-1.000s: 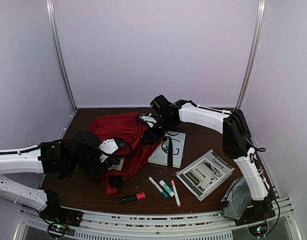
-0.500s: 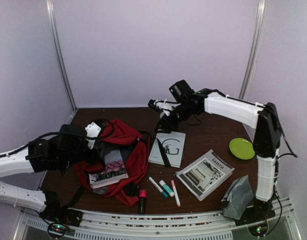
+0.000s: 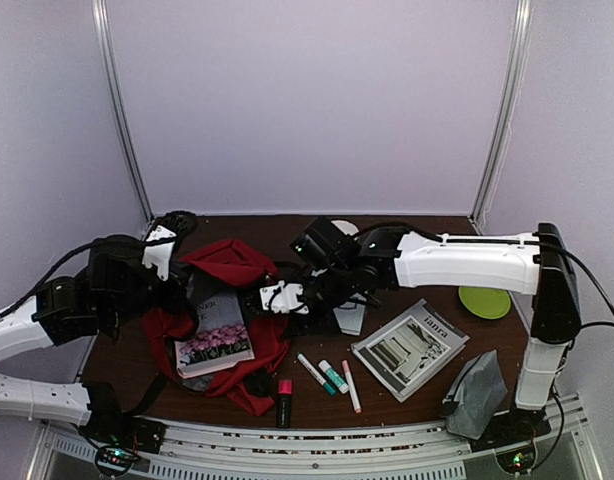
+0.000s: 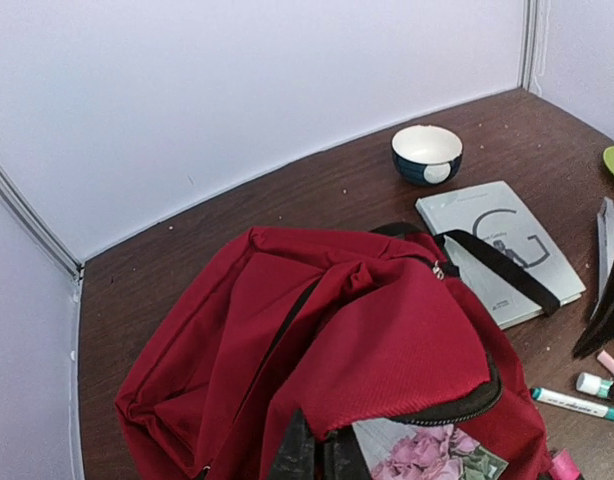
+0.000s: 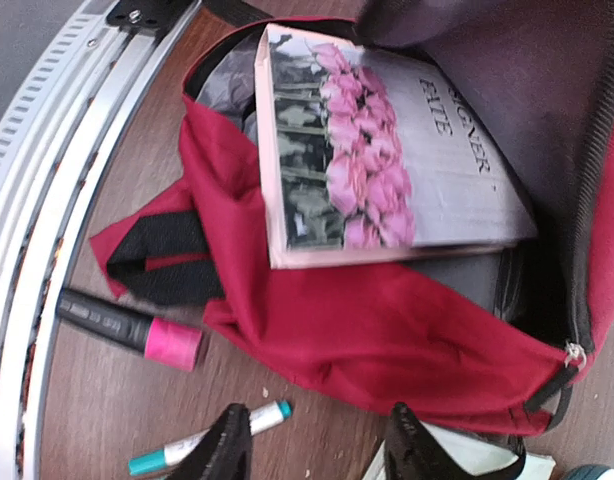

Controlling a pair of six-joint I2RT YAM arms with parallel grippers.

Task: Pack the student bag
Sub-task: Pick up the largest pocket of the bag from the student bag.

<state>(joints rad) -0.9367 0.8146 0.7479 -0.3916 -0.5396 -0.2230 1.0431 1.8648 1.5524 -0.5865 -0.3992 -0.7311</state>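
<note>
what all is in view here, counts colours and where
student bag: 1, red, left of centre, open
flower book: 1, pink and grey, in the bag's mouth
grey book: 1, grey, right of the bag, black strap across it
magazine: 1, grey, front right
markers: 4, one black-pink, two white-teal, one white-pink, front centre
plate: 1, green, right
pouch: 1, grey, front right corner
bowl: 1, white and dark blue, back
table: 1, dark brown
left gripper: 1, shut on the bag's fabric
right gripper: 1, open, empty, by the bag's opening
</note>
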